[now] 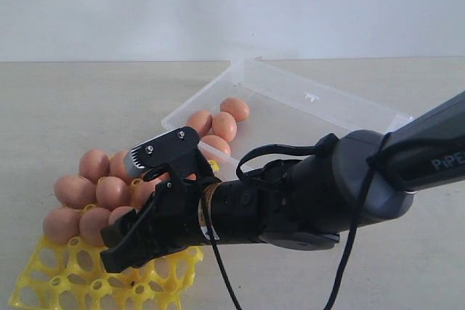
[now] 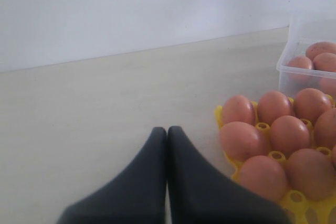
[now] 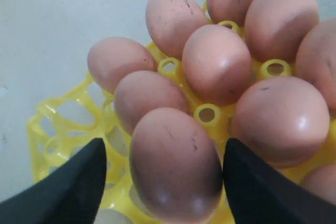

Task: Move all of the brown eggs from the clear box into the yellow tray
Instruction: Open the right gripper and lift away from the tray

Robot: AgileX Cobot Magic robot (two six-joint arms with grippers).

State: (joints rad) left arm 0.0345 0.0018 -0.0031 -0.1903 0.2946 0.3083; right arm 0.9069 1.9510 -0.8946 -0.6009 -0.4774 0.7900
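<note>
Eggs sit in your tray, others lie in the box, your right end effector stands wide astride one trayed egg without touching, and your left end effector is closed.

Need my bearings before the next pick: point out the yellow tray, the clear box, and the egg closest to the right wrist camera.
yellow tray [image 1: 23, 295]: exterior view, its lower-left corner rim.
clear box [image 1: 283, 128]: exterior view, bare floor.
closest egg [image 3: 176, 166]: right wrist view, middle of its shell.
</note>
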